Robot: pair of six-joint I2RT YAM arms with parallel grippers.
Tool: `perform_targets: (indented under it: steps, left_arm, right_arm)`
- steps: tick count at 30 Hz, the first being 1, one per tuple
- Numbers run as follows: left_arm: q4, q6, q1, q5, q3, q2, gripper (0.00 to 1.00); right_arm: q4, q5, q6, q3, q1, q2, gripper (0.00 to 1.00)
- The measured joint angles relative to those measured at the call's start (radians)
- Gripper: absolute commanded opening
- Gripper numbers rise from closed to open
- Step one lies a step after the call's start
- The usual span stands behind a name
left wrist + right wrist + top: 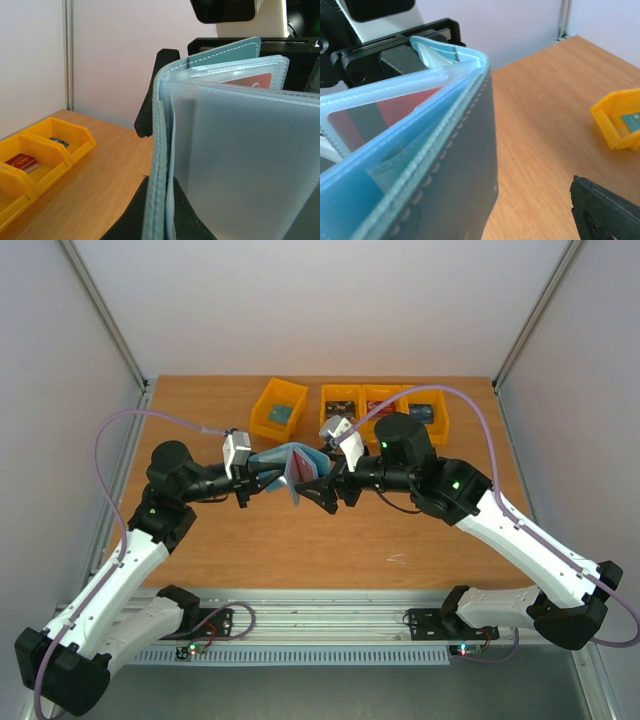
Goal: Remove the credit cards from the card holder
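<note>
Two grippers meet at the holder [287, 461]: the left gripper [266, 480] is clamped on its cover flap, and the right gripper [322, 494] has its fingers spread wide just beside its pages.

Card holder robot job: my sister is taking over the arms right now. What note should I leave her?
Left gripper: shut on the card holder, holding it open above the table.
Right gripper: open and empty, jaws right beside the holder's pages.
Cards: a red card sits in a clear pocket. Small card-like things lie in the yellow bins at the back.
Done: probably some cards are out, judging by the bins.
Left: pull out the red card, then check the other pockets.
</note>
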Motion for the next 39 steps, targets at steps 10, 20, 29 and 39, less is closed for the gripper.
perform_targets:
  steps: [10,20,29,39]
  left_arm:
    - [-0.001,0.0,0.0,0.0,-0.011,0.0,0.0]
    - [-0.004,0.0,0.0,-0.008,-0.014,0.0,0.0]
    - [-0.003,0.003,0.0,-0.008,-0.014,0.0,0.0]
    - [-0.003,0.003,0.0,-0.013,-0.014,0.0,0.0]
  right_arm:
    - [0.006,-0.031,-0.037,-0.008,0.056,0.027,0.98]
    - [0.015,0.03,-0.042,-0.008,0.064,0.04,0.99]
    - [-0.008,0.089,-0.063,-0.013,0.064,0.01,0.98]
    - [-0.029,0.175,-0.064,-0.014,0.065,0.006,0.86]
